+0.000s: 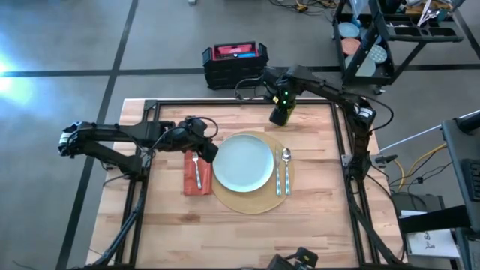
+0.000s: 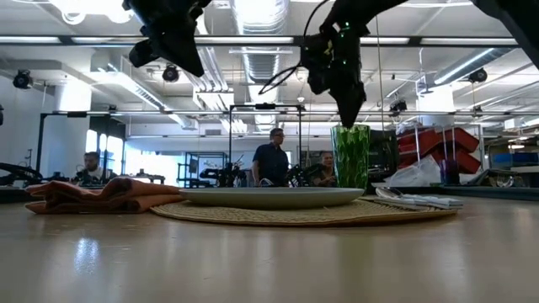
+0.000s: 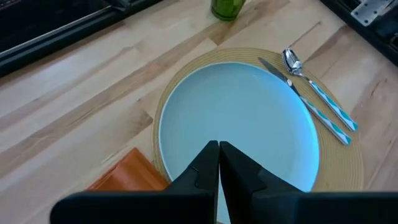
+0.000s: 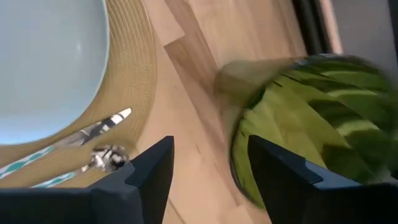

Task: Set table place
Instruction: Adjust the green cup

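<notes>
Left arm reaches in from the left edge across the table, wrist bent down. Left gripper (image 1: 204, 147) hangs above the surface, fingers (image 3: 205, 168) pressed together, nothing between them. Right arm comes from the right side, elbow folded, forearm angled toward the far edge. Right gripper (image 1: 281, 111) points down, fingers (image 4: 155, 168) spread wide, gap clear in its wrist view. Looks like it's off the surface, though the low view doesn't settle it.
</notes>
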